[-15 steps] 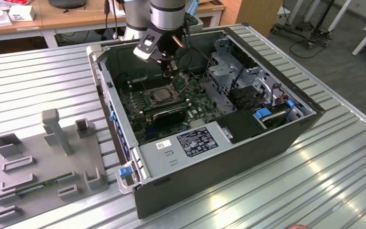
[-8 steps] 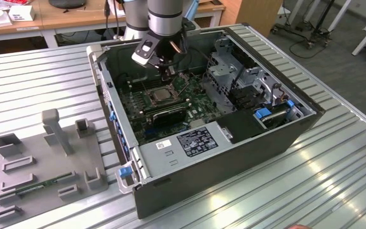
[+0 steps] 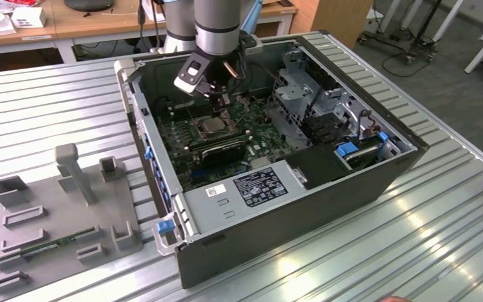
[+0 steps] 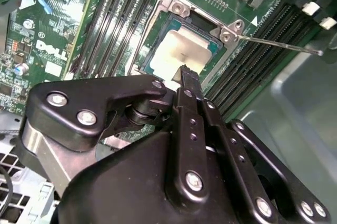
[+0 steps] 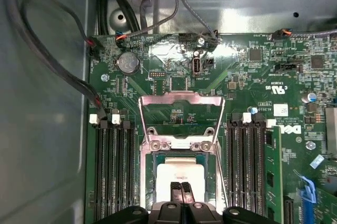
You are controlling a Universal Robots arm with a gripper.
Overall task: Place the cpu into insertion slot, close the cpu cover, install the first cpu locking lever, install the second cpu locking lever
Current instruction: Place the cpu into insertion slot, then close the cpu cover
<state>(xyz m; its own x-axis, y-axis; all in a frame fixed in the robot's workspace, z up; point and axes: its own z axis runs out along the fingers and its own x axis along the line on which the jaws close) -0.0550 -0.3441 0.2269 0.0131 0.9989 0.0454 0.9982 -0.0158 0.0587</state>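
One grey tray (image 3: 107, 207) lies at the exterior view's left. Right of it, inside the open computer case (image 3: 309, 217), the claw (image 5: 179, 188) is pinched shut right over the cpu (image 5: 167, 174), which lies flat in the insertion slot (image 5: 149, 182). The cpu cover (image 5: 179, 96) stands open.

cpu (image 5: 176, 174) apparently in insertion slot (image 5: 152, 177), cover (image 5: 179, 96) beside

The arm (image 3: 216, 25) is formed as a smooth silvery-grey cylinder, and a white-and-black camera block (image 3: 189, 75) is mounted at its wrist. The gripper (image 4: 184, 71) is built of matt black linkage bars, pinned with round silver screws (image 4: 194, 181) and backed by a bare metal collar (image 4: 31, 139).
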